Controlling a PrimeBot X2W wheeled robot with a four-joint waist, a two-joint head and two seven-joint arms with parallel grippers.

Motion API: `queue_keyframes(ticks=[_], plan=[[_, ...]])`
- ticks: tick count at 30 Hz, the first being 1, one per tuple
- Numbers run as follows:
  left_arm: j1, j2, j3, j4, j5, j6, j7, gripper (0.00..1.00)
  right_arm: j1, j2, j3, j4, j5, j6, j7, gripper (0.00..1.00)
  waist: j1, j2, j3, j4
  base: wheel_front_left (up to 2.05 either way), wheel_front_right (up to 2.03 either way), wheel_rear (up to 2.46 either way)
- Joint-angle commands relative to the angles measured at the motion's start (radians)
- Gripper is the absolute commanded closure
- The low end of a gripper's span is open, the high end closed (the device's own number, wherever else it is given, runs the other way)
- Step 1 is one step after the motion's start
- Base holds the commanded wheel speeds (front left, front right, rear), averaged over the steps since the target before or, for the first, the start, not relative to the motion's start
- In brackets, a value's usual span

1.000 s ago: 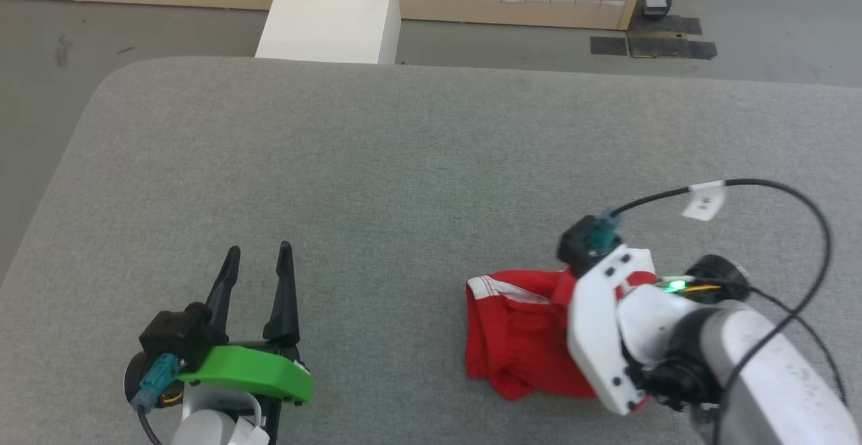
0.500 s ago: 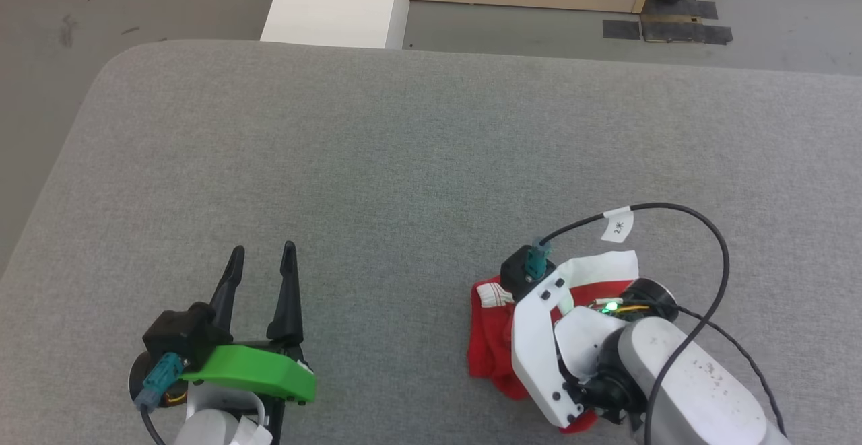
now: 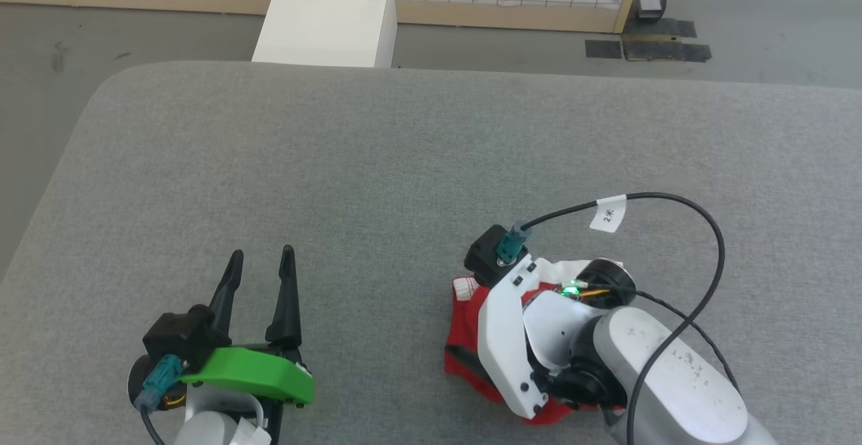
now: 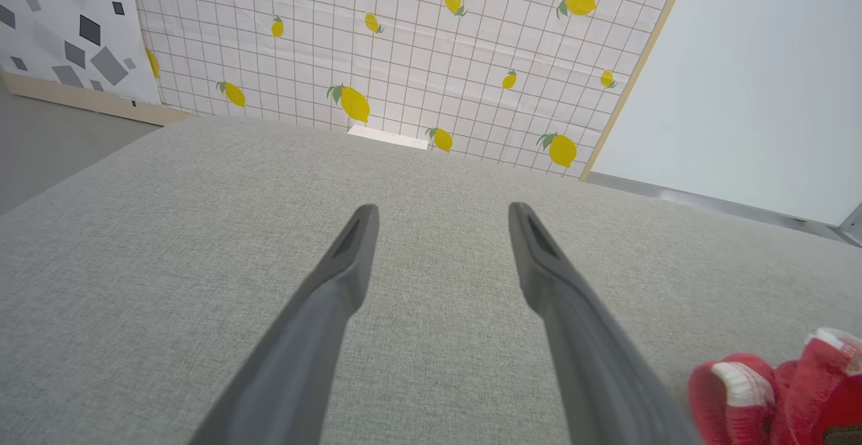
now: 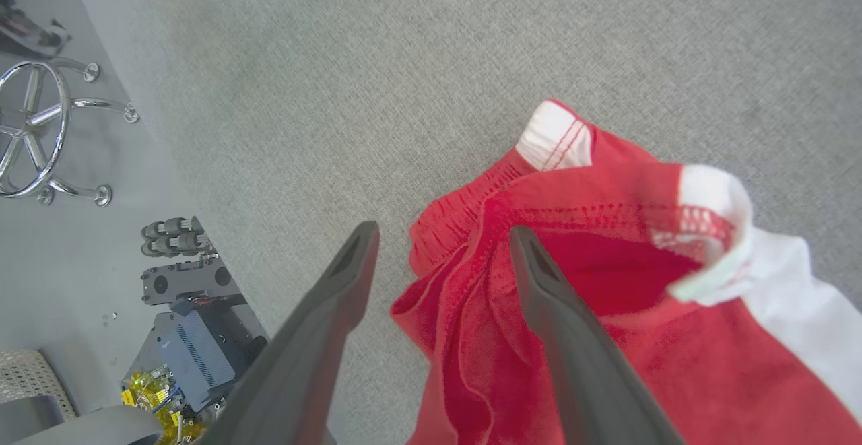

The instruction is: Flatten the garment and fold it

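Near the surface's (image 3: 404, 162) front edge, right side, the garment (image 3: 466, 320) lies bunched up.
The right gripper (image 5: 441, 236) above it and the left gripper (image 3: 259, 260), well apart, are both open. Flattening comes first, I think: pinch an edge, pull it flat.

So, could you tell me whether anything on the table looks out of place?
The red shorts lie crumpled in a heap on the grey table, one white-trimmed edge curled over, below the open right gripper; they are not flat.
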Motion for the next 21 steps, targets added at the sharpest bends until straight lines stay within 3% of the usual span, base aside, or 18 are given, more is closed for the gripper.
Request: queue_keyframes(ticks=[1, 9, 21], plan=[[0.003, -0.003, 0.002, 0.000, 0.008, -0.004, -0.005, 0.00, -0.012, -0.001, -0.001, -0.015, 0.011, -0.002, -0.011, 0.00, 0.0000, 0.0000, -0.010, -0.009, 0.00, 0.00, 0.00], [0.011, -0.003, 0.007, -0.002, 0.014, -0.006, -0.005, 0.00, -0.004, -0.010, -0.043, -0.097, 0.035, -0.002, -0.074, 0.00, 0.0000, 0.0000, -0.031, -0.035, 0.00, 0.00, 0.00], [0.020, -0.003, 0.017, -0.015, 0.024, -0.005, -0.005, 0.00, 0.025, -0.003, -0.244, -0.205, -0.002, -0.002, -0.374, 0.00, 0.0000, 0.0000, -0.053, -0.068, 0.00, 0.00, 0.00]])
